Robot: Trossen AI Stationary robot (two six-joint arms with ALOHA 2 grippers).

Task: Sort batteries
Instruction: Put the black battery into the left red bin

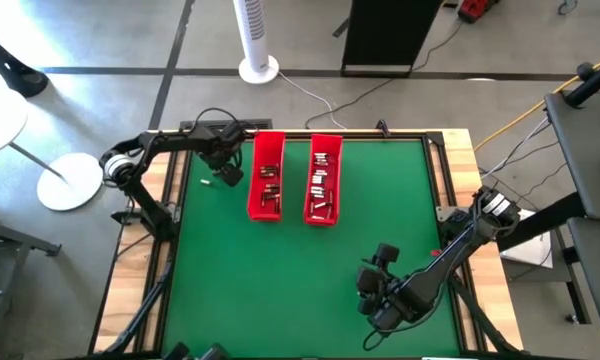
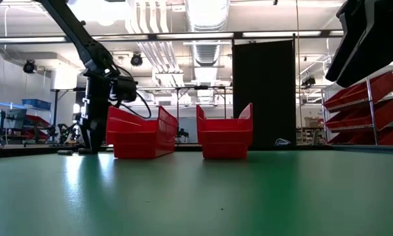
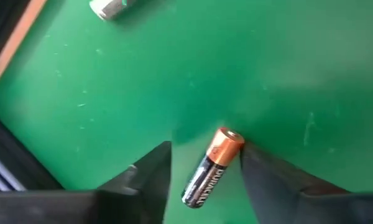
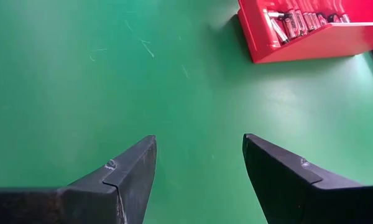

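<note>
- Your left gripper (image 3: 205,171) sits low on the green table (image 1: 280,280), just beside the left red tray (image 1: 266,176), its fingers (image 3: 143,180) on either side of a copper-topped battery (image 3: 211,167). One finger touches the battery; whether it is clamped, you cannot tell.
- A second loose battery (image 3: 107,7) lies nearby on the table.
- More batteries (image 1: 321,183) lie in both trays, including the right red tray (image 1: 323,180).
- Your right gripper (image 4: 199,168) hangs over bare table at the near right, fingers spread, holding nothing.
</note>
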